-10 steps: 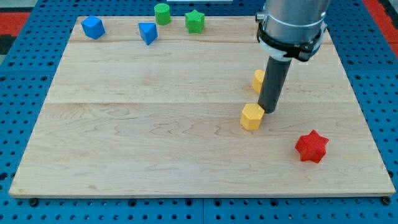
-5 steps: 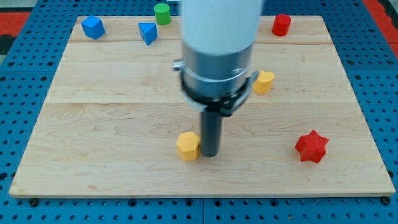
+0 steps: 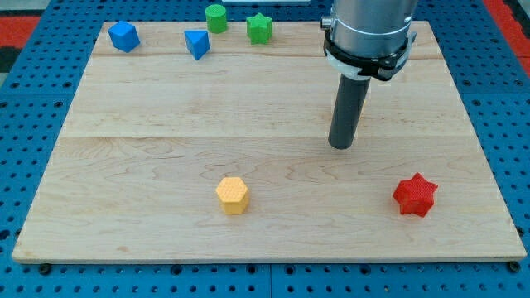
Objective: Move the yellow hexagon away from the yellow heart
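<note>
yellow hexagon (image 3: 233, 195), a small faceted plastic block with a faintly ribbed printed skin, sits alone toward the bottom edge of the pale wooden board (image 3: 166, 132), a little left of the middle. it looks light and stiff, so i judge it will skate easily over the smooth planks and may twist if nudged off centre; there is nothing to grip, so the place to meet it is square on a flat side face, low down. going left to right along the top edge: a blue cube-like plastic block (image 3: 123, 36) near the top left corner, a blue wedge-shaped plastic block (image 3: 197, 43) just inside the edge, a green plastic cylinder (image 3: 216, 17) and a green plastic star (image 3: 259, 28) near the edge, partly off the board. my tip (image 3: 341, 146), the blunt end of a matte dark rod under a grey metal collar, stands right of centre, well apart from the hexagon and touching no block. i carry no pincer, so nothing is held or clamped. the yellow heart is not clearly visible; the rod probably hides it. a red plastic star (image 3: 415, 195) lies toward the bottom right corner. blue perforated metal surrounds the board.
</note>
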